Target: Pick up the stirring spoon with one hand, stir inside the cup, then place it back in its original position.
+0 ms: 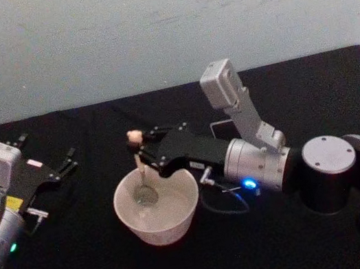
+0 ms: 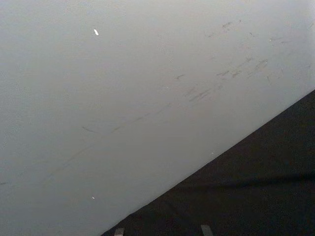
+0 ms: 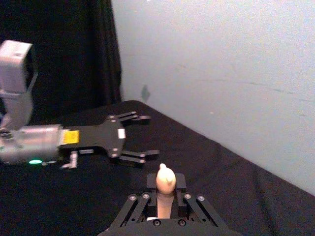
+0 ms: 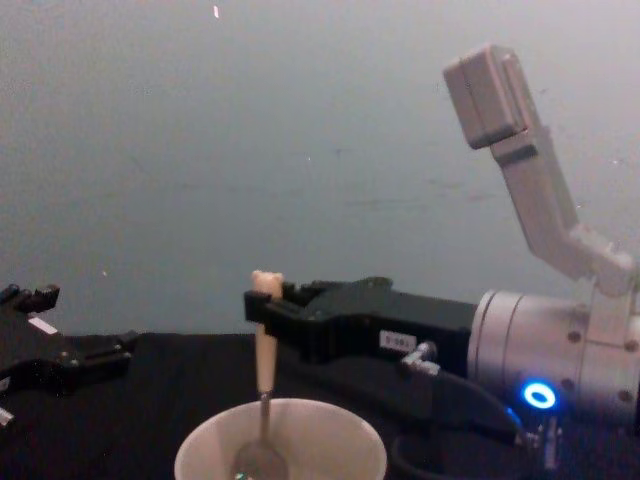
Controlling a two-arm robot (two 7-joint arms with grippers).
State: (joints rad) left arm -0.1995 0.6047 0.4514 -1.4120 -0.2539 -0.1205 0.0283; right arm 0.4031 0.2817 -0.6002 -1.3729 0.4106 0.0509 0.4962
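In the centre of the head view the right gripper (image 1: 139, 150) is clamped on the beige handle of the small bear-topped stirring spoon (image 1: 143, 179). The spoon is upright, w/ its shiny bowl inside the wide cream-white round cup (image 1: 160, 230). At the far left the left gripper (image 1: 69, 161) rests, its 2 fingers apart.

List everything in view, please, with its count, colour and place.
cup: one, cream-white, middle of the table.
spoon: one, beige handle, shiny bowl, standing in the cup.
holder: one, dark, behind the right arm, mostly hidden.
table: one, black.
wall: one, pale grey-blue, behind the table.
left gripper: one, black, fingers open, idle left of the cup.
right gripper: one, black, fingers shut on the spoon handle, above the cup.
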